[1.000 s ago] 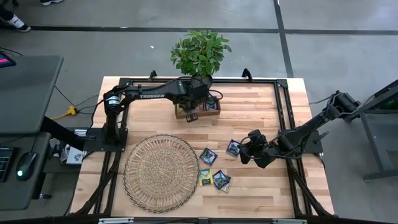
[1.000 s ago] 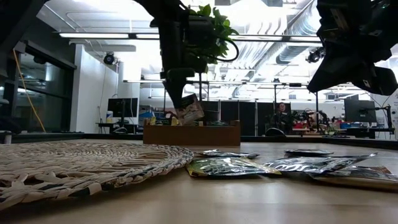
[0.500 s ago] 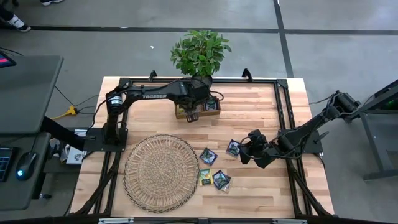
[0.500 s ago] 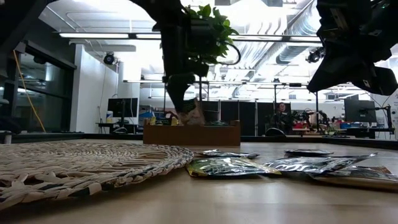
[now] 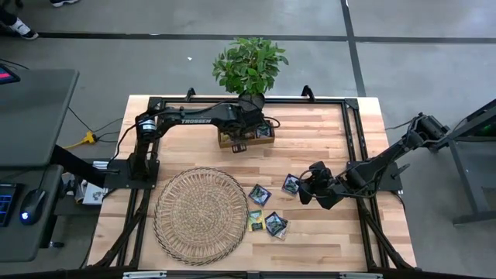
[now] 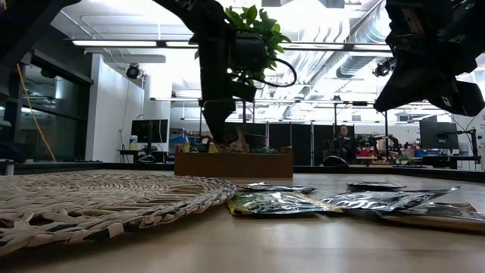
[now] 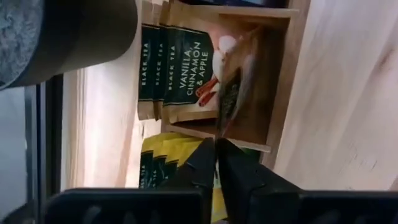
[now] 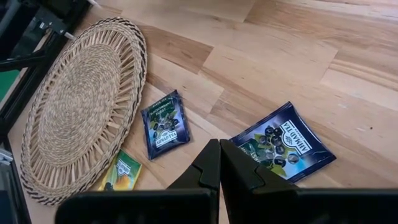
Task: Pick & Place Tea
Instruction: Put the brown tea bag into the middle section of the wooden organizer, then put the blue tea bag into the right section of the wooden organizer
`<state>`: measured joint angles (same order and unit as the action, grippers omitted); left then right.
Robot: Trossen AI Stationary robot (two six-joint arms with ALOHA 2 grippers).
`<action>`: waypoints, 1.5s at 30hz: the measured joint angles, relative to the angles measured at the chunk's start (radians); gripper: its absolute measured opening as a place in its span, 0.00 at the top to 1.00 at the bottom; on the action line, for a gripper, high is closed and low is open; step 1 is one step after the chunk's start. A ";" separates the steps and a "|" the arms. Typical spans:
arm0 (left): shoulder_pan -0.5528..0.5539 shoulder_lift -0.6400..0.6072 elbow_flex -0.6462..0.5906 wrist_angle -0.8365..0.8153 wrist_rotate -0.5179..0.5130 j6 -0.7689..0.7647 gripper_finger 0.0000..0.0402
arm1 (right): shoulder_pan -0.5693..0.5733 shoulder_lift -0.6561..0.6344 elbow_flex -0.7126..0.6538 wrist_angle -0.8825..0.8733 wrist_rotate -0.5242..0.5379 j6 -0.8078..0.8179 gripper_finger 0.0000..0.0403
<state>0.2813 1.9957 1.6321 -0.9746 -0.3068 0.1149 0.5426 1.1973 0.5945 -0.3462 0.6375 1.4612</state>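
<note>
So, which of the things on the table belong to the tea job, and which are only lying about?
Belong to the job:
- tea sachets loose on the table
- tea sachets already in the wooden tray
- left gripper, over the tray
- right gripper, waiting near the loose sachets

Just lying about:
- round wicker mat
- potted plant

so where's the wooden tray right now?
High view: the wooden tray sits at the table's far edge, just in front of the potted plant, with the left tool directly over it and sachets standing in its compartments.
</note>
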 joint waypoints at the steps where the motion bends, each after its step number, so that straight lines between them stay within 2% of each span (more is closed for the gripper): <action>1: 0.000 0.000 0.000 0.003 0.000 0.014 0.93 | 0.000 0.000 0.000 0.000 0.000 0.000 1.00; 5: 0.000 0.000 0.000 0.009 -0.019 0.045 0.80 | 0.000 0.000 0.000 0.000 -0.001 0.000 1.00; 11: 0.000 0.000 0.000 0.001 -0.112 0.030 0.58 | 0.000 0.000 0.000 0.000 -0.006 0.000 1.00; 13: 0.000 -0.008 0.000 -0.010 -0.103 0.009 0.53 | 0.000 0.000 0.000 0.000 -0.007 0.000 1.00; 16: -0.002 -0.024 0.000 -0.024 -0.083 -0.029 0.51 | 0.000 0.000 0.000 0.000 -0.013 -0.003 1.00; 19: -0.009 -0.039 -0.003 -0.059 -0.025 -0.075 0.55 | 0.001 0.000 0.000 -0.001 -0.014 -0.008 1.00; 24: -0.059 -0.065 -0.003 -0.066 0.064 -0.141 0.68 | 0.001 0.000 0.000 0.015 -0.014 -0.068 1.00; 28: -0.126 -0.079 0.000 -0.051 0.084 -0.187 0.78 | 0.001 0.000 0.000 0.031 -0.014 -0.101 1.00; 35: -0.240 -0.075 -0.003 -0.053 0.083 -0.292 0.88 | 0.001 0.000 0.000 0.032 -0.014 -0.121 1.00; 41: -0.340 -0.075 -0.046 0.067 0.130 -0.412 0.99 | 0.001 0.000 0.000 -0.007 -0.049 -0.154 1.00; 45: -0.402 -0.075 -0.058 0.207 0.154 -0.464 0.99 | 0.001 0.000 0.000 -0.066 -0.073 -0.145 1.00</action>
<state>-0.1211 1.9209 1.5743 -0.7679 -0.1531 -0.3490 0.5434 1.1973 0.5945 -0.4120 0.5645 1.3161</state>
